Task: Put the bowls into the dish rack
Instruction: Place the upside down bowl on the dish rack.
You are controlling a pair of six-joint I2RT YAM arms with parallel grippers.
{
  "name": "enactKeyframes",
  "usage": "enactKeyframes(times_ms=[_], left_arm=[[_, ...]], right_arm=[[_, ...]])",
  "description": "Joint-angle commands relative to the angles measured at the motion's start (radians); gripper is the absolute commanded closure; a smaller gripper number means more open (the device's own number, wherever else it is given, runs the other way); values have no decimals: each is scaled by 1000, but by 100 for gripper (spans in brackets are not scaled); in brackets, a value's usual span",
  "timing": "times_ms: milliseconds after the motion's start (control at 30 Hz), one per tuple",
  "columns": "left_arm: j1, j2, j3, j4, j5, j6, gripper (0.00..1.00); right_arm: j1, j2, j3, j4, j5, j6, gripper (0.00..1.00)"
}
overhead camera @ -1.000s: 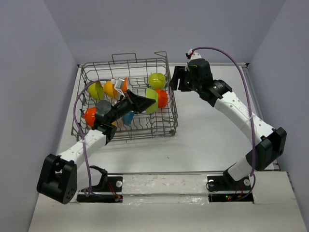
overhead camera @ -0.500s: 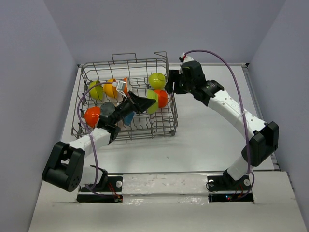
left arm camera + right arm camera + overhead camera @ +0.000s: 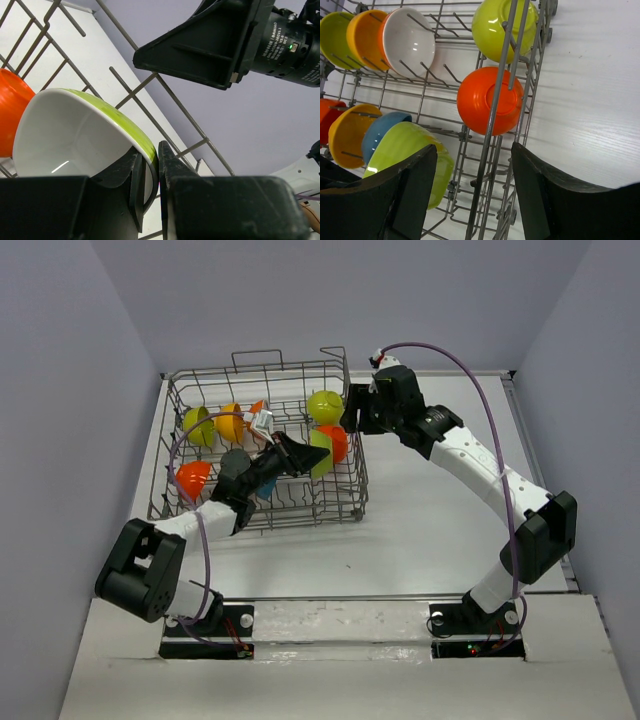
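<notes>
Inside the dish rack (image 3: 255, 515), the left tool (image 3: 151, 170) pinches the rim of a lime green bowl (image 3: 85, 130); the right tool (image 3: 475, 195) hangs spread over the rack's right wall.

Lavender walls (image 3: 60, 390) (plain, matte) enclose a white table (image 3: 440, 520) — wood-grained.

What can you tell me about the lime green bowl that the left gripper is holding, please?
The glossy round lime green bowl, white inside, looks ceramic or hard plastic. It stands tilted on edge inside the grey wire dish rack, its hollow towards the left wrist camera. The left gripper pinches its rim, one finger inside and one outside. A red-orange bowl sits right beside it; whether they touch cannot be told.
</notes>
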Motion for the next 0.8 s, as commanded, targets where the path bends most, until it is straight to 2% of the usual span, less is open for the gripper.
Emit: enactKeyframes(times_ms=[0,767], left_arm=[[-17,10,61,81,-24,34,100],[-89,130,111,103,-69,31,100]], right_arm=[[12,1,49,52,12,-2,33],[12,-2,53,49,21,-10,33]])
